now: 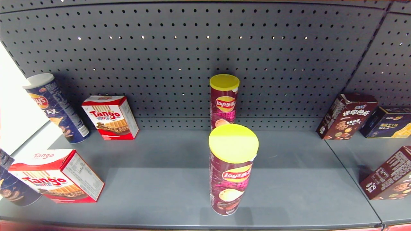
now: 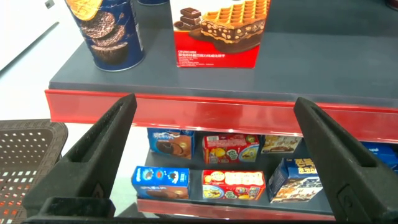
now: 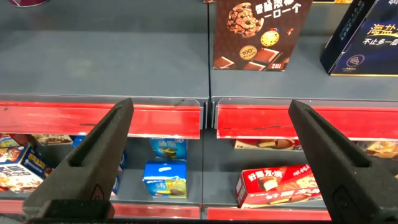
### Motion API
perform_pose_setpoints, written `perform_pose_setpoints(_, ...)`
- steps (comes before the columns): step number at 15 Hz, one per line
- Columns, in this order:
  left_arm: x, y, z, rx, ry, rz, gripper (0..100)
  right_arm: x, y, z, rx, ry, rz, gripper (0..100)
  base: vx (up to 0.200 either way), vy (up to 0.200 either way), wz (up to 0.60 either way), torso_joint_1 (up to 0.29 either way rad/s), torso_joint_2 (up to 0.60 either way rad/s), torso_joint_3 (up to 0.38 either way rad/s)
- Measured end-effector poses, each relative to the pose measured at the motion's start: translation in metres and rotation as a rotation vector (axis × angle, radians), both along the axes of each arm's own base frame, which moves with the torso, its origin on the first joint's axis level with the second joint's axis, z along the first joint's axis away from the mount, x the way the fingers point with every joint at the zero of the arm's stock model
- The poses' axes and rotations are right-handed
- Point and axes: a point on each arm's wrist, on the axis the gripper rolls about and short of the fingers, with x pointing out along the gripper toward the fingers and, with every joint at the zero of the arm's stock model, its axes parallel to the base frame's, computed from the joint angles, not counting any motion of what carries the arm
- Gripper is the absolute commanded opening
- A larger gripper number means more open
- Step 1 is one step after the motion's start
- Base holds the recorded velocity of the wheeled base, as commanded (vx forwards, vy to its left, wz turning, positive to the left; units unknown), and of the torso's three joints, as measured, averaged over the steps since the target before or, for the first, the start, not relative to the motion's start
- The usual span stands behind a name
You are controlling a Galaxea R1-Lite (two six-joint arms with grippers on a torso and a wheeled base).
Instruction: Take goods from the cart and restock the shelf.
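Note:
Two maroon chip cans with yellow lids stand in the middle of the grey shelf [image 1: 154, 179], one near the front [image 1: 231, 170] and one by the back wall [image 1: 223, 101]. Red wafer boxes sit at the left, one at the front [image 1: 57, 176] and one at the back [image 1: 110, 117]. My left gripper [image 2: 211, 162] hangs open and empty in front of the shelf's red edge strip [image 2: 205, 115], below the front wafer box [image 2: 217, 31]. My right gripper [image 3: 217, 162] is open and empty too, before the red strip [image 3: 273, 121] under a brown cookie box [image 3: 258, 34].
Blue chip cans stand at the far left [image 1: 56, 107] and front left [image 1: 13, 186]. Brown cookie boxes [image 1: 348, 115] and a dark blue box [image 1: 388, 122] fill the right bay. Lower shelves hold small snack boxes [image 2: 233, 183]. A dark mesh cart edge [image 2: 28, 155] lies beside the left gripper.

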Motion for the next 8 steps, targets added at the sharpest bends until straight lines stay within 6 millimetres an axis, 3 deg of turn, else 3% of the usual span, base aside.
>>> perform_pose_setpoints(8,0.0,0.0,0.0,0.0,0.0,-0.001,100,0.0,0.0,0.0,-0.002,0.0,0.002,100,0.0,0.0,0.0,0.0,0.0,0.0)
